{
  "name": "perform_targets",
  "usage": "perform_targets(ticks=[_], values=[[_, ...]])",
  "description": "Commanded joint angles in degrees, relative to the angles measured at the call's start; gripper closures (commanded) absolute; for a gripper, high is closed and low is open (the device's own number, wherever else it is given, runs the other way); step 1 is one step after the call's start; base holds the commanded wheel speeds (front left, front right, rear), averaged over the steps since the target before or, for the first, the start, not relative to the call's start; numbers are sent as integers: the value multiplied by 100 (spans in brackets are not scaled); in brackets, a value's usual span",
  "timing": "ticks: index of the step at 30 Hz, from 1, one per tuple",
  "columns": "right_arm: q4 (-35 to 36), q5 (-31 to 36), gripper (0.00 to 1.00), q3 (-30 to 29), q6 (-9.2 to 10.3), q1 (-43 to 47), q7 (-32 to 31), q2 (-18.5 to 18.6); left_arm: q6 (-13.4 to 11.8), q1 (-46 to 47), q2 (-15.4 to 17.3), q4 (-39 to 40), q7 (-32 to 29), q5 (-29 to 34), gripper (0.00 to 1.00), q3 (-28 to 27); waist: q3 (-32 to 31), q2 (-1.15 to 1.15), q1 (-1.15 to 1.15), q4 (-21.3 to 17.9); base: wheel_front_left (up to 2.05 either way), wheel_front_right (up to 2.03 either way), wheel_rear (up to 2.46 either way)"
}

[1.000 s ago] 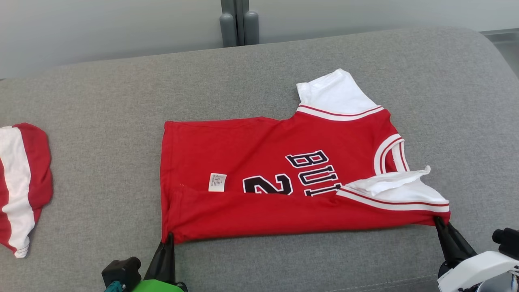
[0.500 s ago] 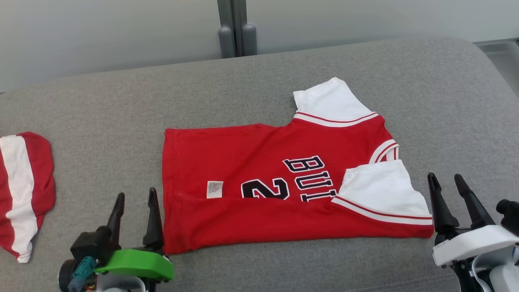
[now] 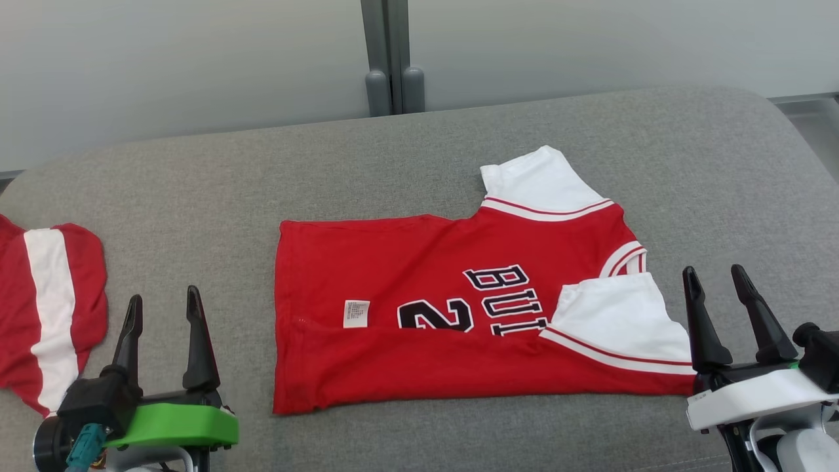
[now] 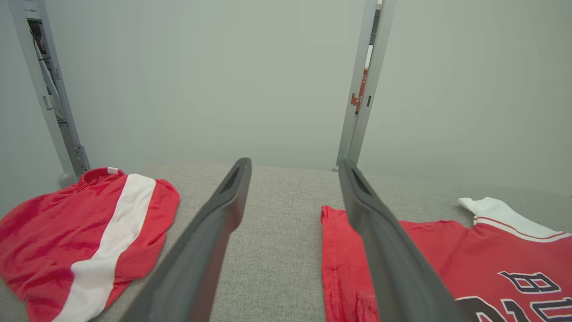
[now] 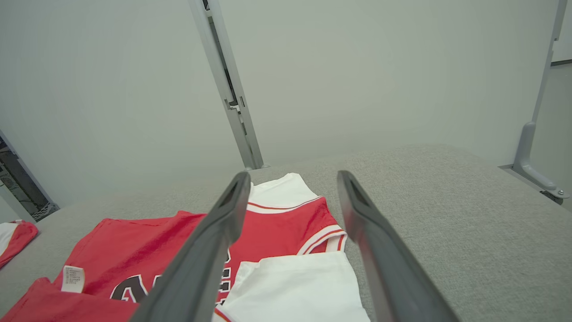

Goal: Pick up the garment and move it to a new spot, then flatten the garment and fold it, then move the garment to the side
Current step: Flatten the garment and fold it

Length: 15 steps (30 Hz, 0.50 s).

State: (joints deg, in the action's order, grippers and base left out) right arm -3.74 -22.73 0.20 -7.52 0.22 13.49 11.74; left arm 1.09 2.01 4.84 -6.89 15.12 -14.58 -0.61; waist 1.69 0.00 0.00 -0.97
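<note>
Head view first: the red jersey lies flat in the middle of the grey cushion, and nothing is gripping it. Its near long edge is folded up over the front, and that fold cuts across the bottom of the dark number and lettering. A small white care label sits just above the fold, toward the jersey's hem end. One white sleeve is laid over the jersey's front at the neck end, and the other sleeve pokes out from the jersey's far edge. Left tool stands off the jersey's hem end with a strip of bare cushion between them, its two dark fingers spread wide apart and empty. Right tool sits just beside the jersey's neck end, close to the folded sleeve, and its fingers are parted as well, with nothing between them. Over in the left wrist view, the splayed fingers frame bare cushion, with the jersey's hem to one side of them. Beyond the left tool, well away from the jersey, a pair of red shorts with a white stripe lies crumpled. Behind the jersey, past the cushion's far edge, a grey post rises against a pale wall.
</note>
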Motion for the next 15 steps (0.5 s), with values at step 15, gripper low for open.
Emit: perform_targets(ticks=[15], values=[[254, 461, 0, -30, 6, 535, 41, -225, 268, -524, -90, -8, 2, 321, 0, 0, -169, 0, 0, 125, 0, 0, 0]])
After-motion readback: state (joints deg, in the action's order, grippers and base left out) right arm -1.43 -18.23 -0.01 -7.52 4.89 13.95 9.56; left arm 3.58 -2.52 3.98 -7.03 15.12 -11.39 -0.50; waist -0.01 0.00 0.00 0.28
